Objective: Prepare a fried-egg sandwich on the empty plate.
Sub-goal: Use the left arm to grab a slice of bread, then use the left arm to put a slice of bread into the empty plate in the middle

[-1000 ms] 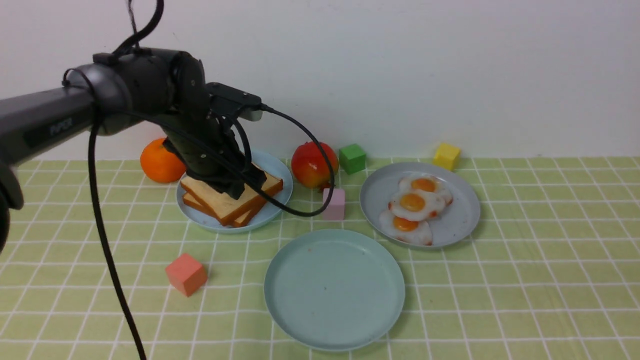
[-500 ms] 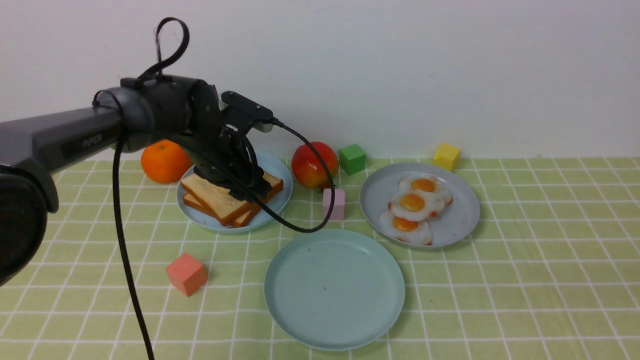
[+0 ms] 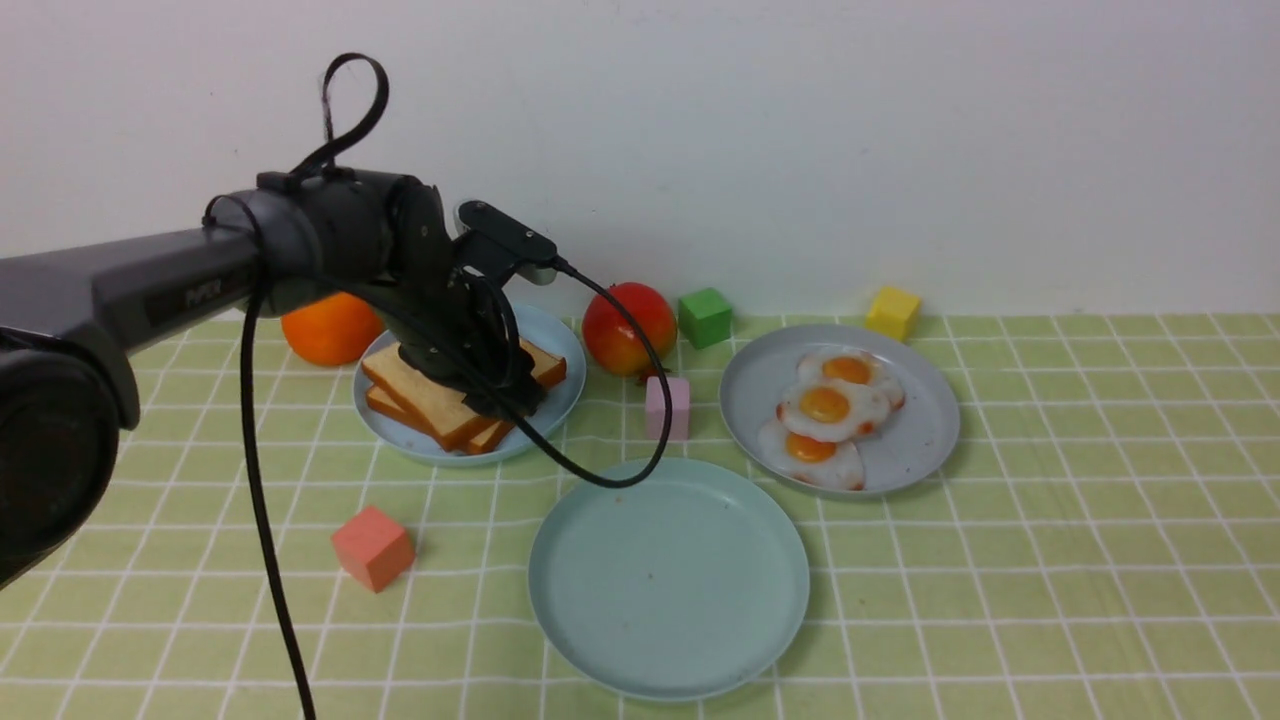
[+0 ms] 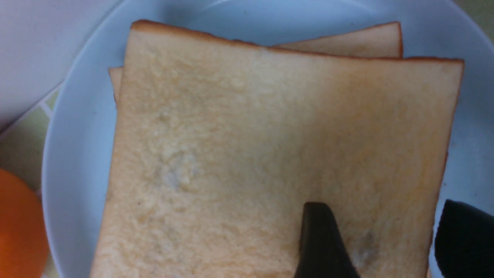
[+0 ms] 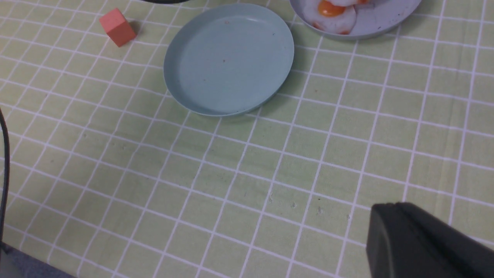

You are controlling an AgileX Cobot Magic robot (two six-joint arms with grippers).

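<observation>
Poises the left gripper [image 3: 503, 398] low over the bread slices [image 3: 425, 388], stacked on the sky-blue plate [image 3: 390, 430] behind and left of the empty plate [image 3: 668, 578]. Holds the jaws apart with nothing clasped: one finger [image 4: 320, 239] on the top slice [image 4: 247, 154], the other just past its crust, likely to pinch that edge. Finds the fried eggs [image 3: 825, 405] on the grey plate [image 3: 935, 440], behind and right of the empty plate. Shows only a sliver of the right gripper [image 5: 424, 247], which is shut.

The top bread slice [image 4: 270, 154] had a matt, rough, porous face. The empty plate [image 3: 668, 580] looked like smooth, matt plastic. The fried eggs [image 3: 825, 405] shone glossy, and the tablecloth [image 5: 231, 173] was matt.
</observation>
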